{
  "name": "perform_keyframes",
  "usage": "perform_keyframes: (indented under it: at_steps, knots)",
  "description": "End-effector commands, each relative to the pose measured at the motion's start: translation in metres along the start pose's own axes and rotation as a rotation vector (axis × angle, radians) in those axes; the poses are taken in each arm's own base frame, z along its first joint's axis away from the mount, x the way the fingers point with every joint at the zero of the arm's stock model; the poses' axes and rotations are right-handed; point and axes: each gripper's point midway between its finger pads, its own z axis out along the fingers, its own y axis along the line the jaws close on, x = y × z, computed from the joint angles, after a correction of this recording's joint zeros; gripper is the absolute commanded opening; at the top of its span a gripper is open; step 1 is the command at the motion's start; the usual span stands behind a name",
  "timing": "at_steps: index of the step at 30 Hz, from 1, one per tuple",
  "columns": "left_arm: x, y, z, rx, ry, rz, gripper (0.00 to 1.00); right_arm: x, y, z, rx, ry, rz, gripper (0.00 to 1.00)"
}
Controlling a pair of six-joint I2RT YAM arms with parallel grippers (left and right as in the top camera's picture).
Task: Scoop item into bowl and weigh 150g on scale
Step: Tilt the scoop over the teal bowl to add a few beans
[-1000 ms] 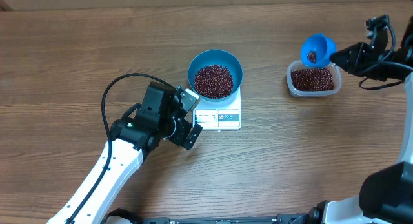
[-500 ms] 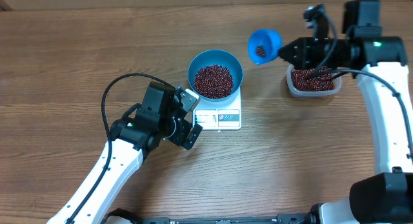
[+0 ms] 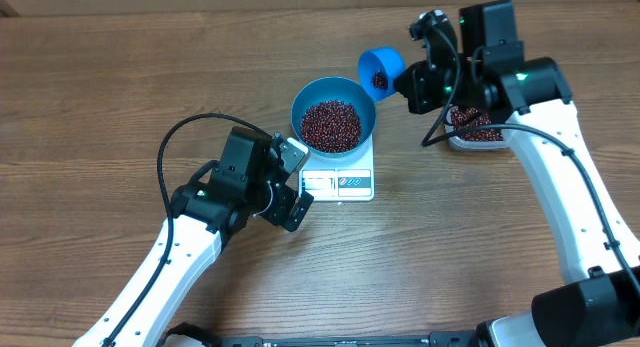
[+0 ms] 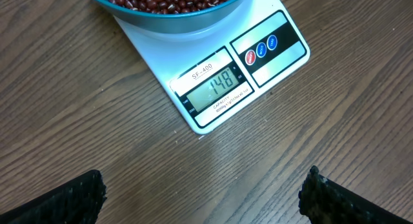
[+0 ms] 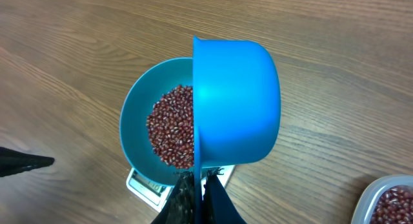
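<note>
The glossy blue bowl (image 3: 333, 115) stands on the white scale (image 3: 338, 182) and holds a heap of dark red-brown beans (image 3: 331, 125). In the left wrist view the scale (image 4: 219, 88) shows 148 on its display. My right gripper (image 3: 405, 84) is shut on the handle of a small blue scoop (image 3: 381, 69), which hangs tilted just right of the bowl's rim with a few beans inside. In the right wrist view the scoop (image 5: 235, 108) covers the right half of the bowl (image 5: 139, 121). My left gripper (image 3: 296, 181) is open at the scale's left edge, holding nothing.
A clear plastic tub (image 3: 478, 127) with more beans sits right of the scale, partly under my right arm. Its corner shows in the right wrist view as the tub (image 5: 390, 201). A black cable loops over my left arm. The rest is bare wooden table (image 3: 100, 87).
My right arm has carried the scoop leftward from above the tub to the bowl's right rim. My left arm has not moved.
</note>
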Motion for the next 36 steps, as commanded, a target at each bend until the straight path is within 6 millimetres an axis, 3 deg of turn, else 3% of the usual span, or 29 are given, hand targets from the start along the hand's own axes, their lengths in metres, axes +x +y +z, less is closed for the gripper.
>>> perform_keyframes:
  at_steps: [1,16,36]
  knots:
    - [-0.010,0.003,-0.005,-0.012,-0.026,-0.012,1.00,-0.011,0.007,-0.006,0.079,-0.036,-0.052,0.04]
    - [-0.010,0.003,-0.005,-0.012,-0.026,-0.012,0.99,-0.007,0.038,0.006,0.193,-0.016,-0.171,0.04]
    - [-0.010,0.003,-0.005,-0.012,-0.026,-0.012,1.00,-0.006,0.051,0.009,0.220,-0.013,-0.244,0.04]
